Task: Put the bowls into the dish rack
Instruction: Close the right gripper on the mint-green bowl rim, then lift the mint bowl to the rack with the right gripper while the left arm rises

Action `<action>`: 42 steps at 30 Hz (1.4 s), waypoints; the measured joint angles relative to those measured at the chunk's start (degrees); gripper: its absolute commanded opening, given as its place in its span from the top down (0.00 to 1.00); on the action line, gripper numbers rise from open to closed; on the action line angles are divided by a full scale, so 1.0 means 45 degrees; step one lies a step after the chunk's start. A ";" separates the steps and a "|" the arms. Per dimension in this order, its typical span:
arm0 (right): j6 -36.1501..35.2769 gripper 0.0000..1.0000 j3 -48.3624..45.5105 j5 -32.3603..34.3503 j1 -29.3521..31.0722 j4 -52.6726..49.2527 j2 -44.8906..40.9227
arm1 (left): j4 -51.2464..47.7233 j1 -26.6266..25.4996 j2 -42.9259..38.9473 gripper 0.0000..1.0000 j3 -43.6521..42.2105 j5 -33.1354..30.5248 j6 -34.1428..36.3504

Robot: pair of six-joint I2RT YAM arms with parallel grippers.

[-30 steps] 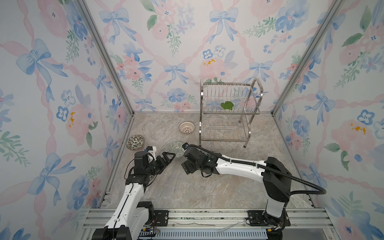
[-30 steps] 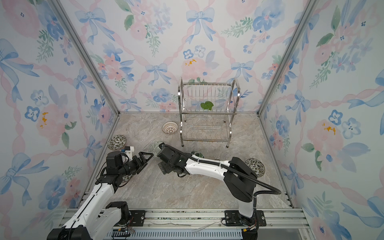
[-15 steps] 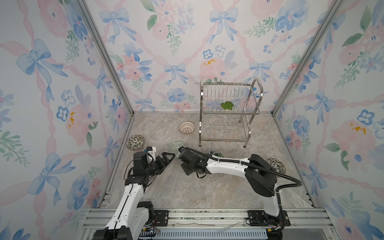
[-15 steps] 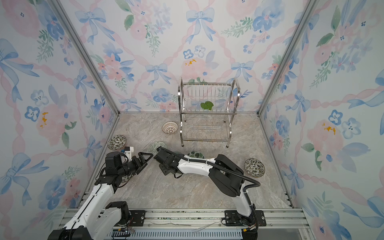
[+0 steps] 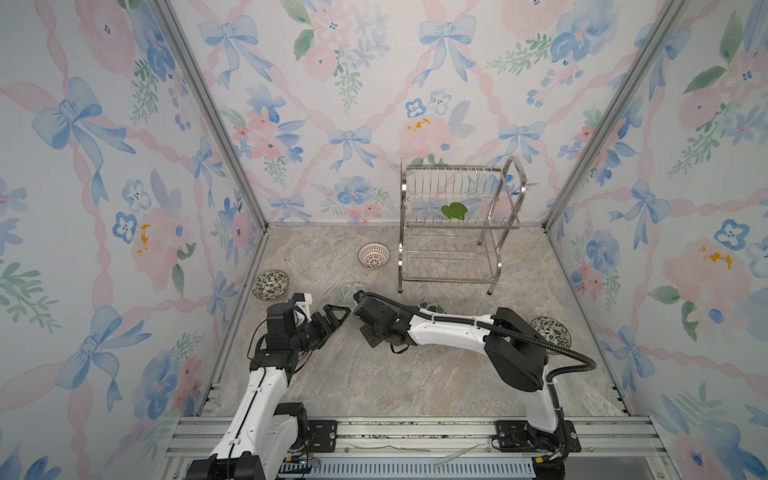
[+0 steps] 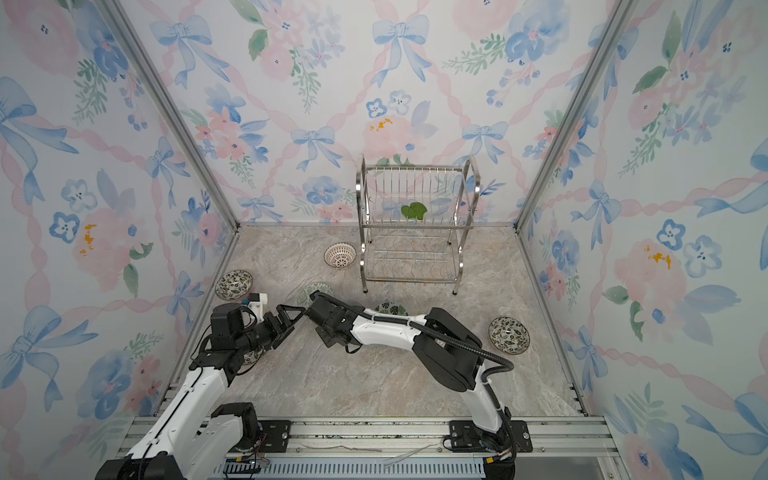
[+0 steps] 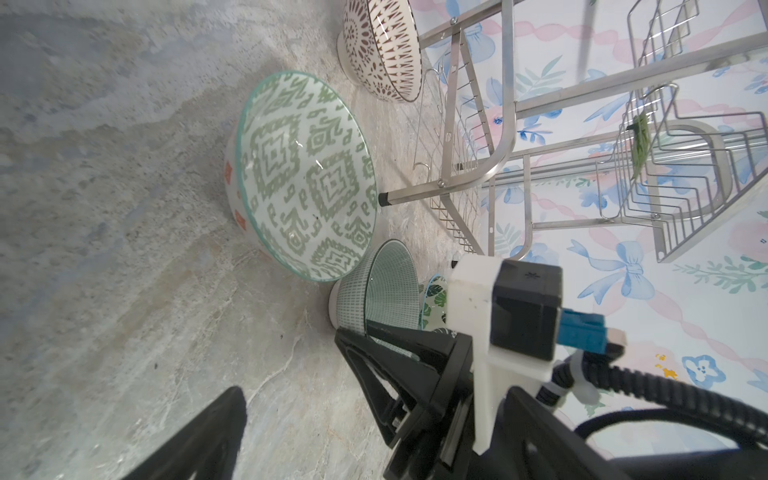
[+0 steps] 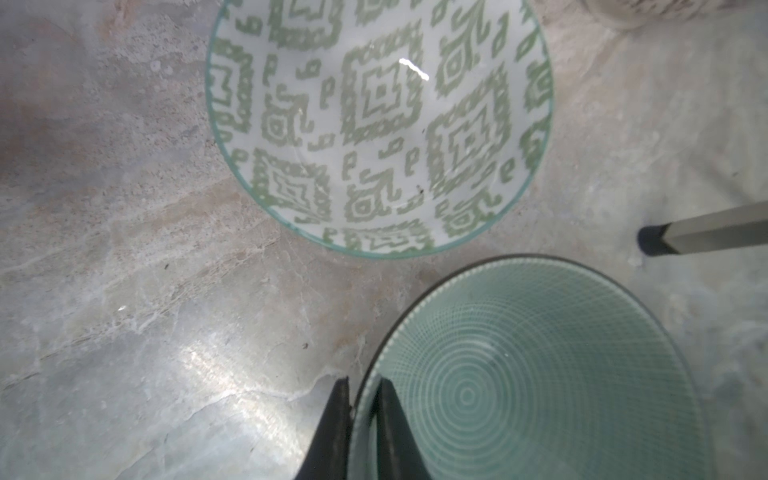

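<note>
Marble tabletop (image 8: 124, 291): mint bowl (image 8: 519, 374), cut off, rim pinched in right gripper (image 8: 363, 384); left gripper (image 5: 334, 318) wide.

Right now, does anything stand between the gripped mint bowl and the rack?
Nothing visible. The right gripper pinches the mint bowl; bare table runs to the rack; the geometric bowl sits aside.

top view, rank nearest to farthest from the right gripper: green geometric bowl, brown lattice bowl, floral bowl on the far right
1. green geometric bowl, right beside the right gripper
2. brown lattice bowl, left of the dish rack
3. floral bowl, far off on the right
</note>
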 measured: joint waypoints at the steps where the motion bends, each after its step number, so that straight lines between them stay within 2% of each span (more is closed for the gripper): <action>1: -0.0019 0.98 0.0068 -0.0068 0.0000 0.0058 -0.0010 | -0.0029 0.0000 -0.0005 0.02 0.0039 -0.0010 0.0019; 8: -0.0214 1.00 -0.0675 -0.0461 -0.0005 0.0617 -0.0554 | -0.0131 -0.0272 -0.0112 0.02 0.0359 -0.0393 0.0170; 12: -0.0180 1.00 -0.2273 -0.1341 -0.0083 0.1311 -0.2069 | -0.0175 -0.1243 -0.0039 0.02 0.0772 -0.0981 0.0350; 17: 0.0044 1.00 -0.4537 -0.2365 -0.0486 0.2793 -0.4843 | -0.0189 -0.2404 0.0413 0.02 0.1579 -0.1831 0.0559; 22: 0.0918 1.00 -0.7397 -0.3555 -0.2414 0.5527 -0.7946 | -0.0228 -0.3181 0.1734 0.02 0.2866 -0.2589 0.0879; 25: 0.1375 1.00 -0.8684 -0.3895 -0.3939 0.6858 -0.8835 | -0.0219 -0.3900 0.2691 0.02 0.3682 -0.3021 0.1093; 34: 0.2540 1.00 -1.0666 -0.5270 -0.6989 0.9525 -0.9039 | 0.0019 -0.5508 0.5702 0.02 0.5940 -0.3954 0.1724; 42: 0.3245 1.00 -1.0686 -0.6130 -0.8412 1.1540 -0.8743 | 0.0204 -0.6091 0.7553 0.02 0.7723 -0.4352 0.2050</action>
